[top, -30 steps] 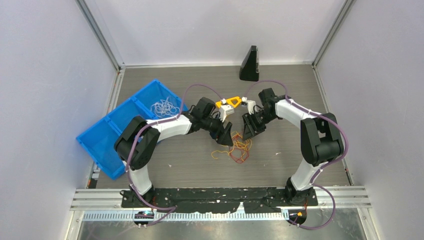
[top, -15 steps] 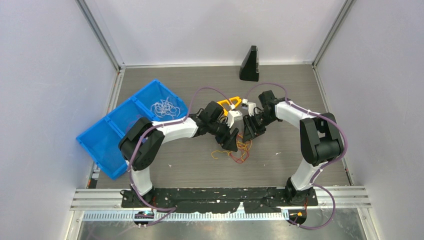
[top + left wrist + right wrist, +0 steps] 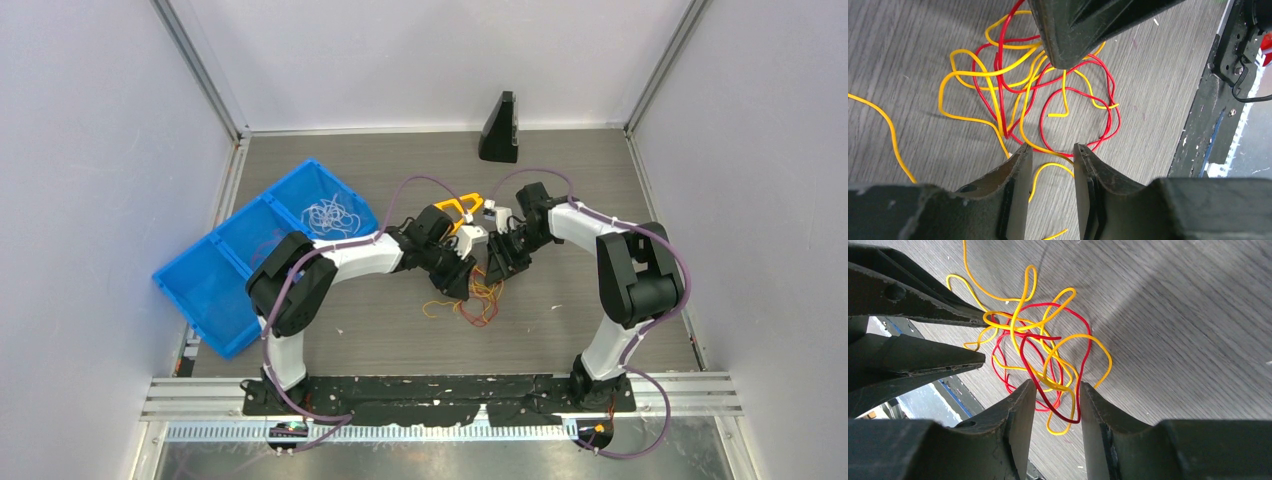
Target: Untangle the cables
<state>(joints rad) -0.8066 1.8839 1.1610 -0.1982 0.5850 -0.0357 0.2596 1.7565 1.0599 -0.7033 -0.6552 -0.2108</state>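
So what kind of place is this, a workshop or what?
Probably a robot test cell in a lab: plain white walls box in a table, with two robot arms bolted at its near edge.

I can't read any text, number, label or brand in any of my three views. In the top view, the bin (image 3: 228, 252) at left, the stand (image 3: 499, 128) at top centre and the rail (image 3: 440, 398) along the bottom show no lettering I can make out.
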